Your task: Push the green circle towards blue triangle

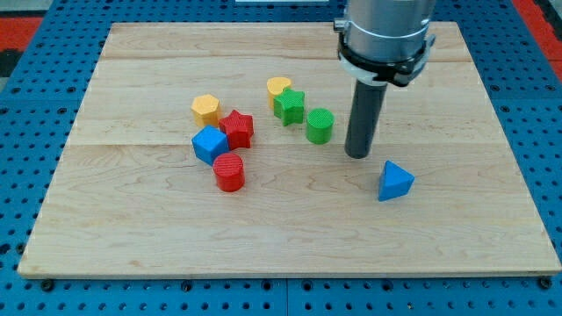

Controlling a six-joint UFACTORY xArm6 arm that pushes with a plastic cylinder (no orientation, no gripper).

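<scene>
From where I stand, a pale wooden tabletop [290, 237] lies on a blue pegboard [26, 114], and the arm [386, 35] comes down from the view's top right. It carries no pincer at all, so there is nothing to call wide or narrow; it ends in a straight dark rod, and my tip [357, 155] rests on the wood.

The green circle [320, 125] stands just to the view's left of the rod, near it with a thin gap, and a little higher in the view than the tip. The blue triangle [395, 181] sits to the view's lower right of the tip, close but apart. So the tip lies between the two, nearer the circle's side.

To the view's left of the circle is a green star [289, 106], close beside it but apart. A yellow heart [278, 86] touches the star at its upper left.

Further to the view's left is a second cluster, well apart from the tip. A yellow hexagon [205, 109] is at its top. A red star [236, 129] sits just below and to the right of it. A blue cube [210, 145] presses against the star's lower left. A red cylinder [230, 171] stands just below the cube and the star.
</scene>
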